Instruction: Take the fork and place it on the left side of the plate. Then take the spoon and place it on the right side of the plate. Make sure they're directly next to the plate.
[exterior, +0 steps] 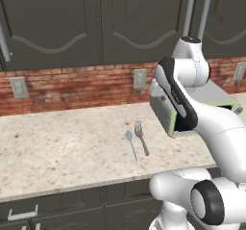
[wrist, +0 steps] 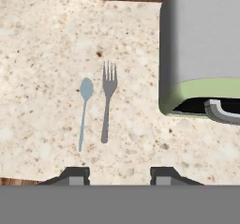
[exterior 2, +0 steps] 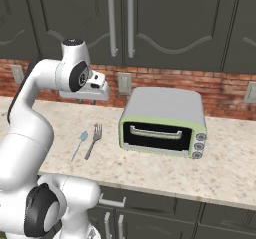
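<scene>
The surface [wrist: 42, 40] is looking like speckled beige stone, smooth and faintly polished. The fork [wrist: 108, 99] is reading as dull grey metal, and the spoon [wrist: 84, 108] left of it as matt pale blue. At upper right, the toaster oven [wrist: 201, 35] is showing brushed grey metal with pale green trim.

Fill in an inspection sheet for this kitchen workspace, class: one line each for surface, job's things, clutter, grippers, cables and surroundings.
Surface: speckled beige stone counter.
Job's things: fork and spoon lie side by side, apart, spoon left of fork in the hand view, handles toward the counter's front edge; no plate seen.
Clutter: toaster oven, grey with green trim, right of the fork.
Grippers: gripper hangs above the utensils, jaws apart, holding nothing.
Cables: nothing seen.
Surroundings: brick backsplash with wall outlets, dark cabinets above.
</scene>
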You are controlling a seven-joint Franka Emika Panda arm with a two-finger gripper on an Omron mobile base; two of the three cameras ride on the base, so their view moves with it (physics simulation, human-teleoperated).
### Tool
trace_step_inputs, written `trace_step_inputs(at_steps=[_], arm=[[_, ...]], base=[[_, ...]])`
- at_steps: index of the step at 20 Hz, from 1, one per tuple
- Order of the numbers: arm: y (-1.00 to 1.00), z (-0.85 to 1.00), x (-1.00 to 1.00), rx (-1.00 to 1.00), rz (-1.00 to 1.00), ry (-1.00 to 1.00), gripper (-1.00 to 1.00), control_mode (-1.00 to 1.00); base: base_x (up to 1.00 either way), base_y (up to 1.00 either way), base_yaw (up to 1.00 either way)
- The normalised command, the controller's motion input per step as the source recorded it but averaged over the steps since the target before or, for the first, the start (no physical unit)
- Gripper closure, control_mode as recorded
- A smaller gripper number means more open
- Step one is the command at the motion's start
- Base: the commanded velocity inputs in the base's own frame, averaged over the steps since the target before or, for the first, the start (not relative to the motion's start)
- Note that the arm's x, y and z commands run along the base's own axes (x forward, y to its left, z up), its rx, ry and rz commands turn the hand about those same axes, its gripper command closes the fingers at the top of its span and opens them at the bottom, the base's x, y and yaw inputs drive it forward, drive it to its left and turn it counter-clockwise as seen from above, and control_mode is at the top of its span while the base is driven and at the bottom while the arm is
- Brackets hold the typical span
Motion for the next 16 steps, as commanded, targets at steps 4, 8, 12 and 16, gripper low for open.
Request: trace_step_inputs(at_steps=[4,8,12,16], arm=[[0.14,-0.06,0.0,0.0,0.0,-0.03,-1.0,-1.0],[0.23,-0.21,0.0,0.0,0.0,-0.07,-1.0,-1.0],[0.26,-0.35,0.0,0.0,0.0,-0.09,-1.0,-1.0],[0.13,-0.39,0.0,0.0,0.0,-0.05,-1.0,-1.0]], base=[[0.0,0.0,0.0],[0.0,0.0,0.0],[0.0,0.0,0.0],[0.0,0.0,0.0]])
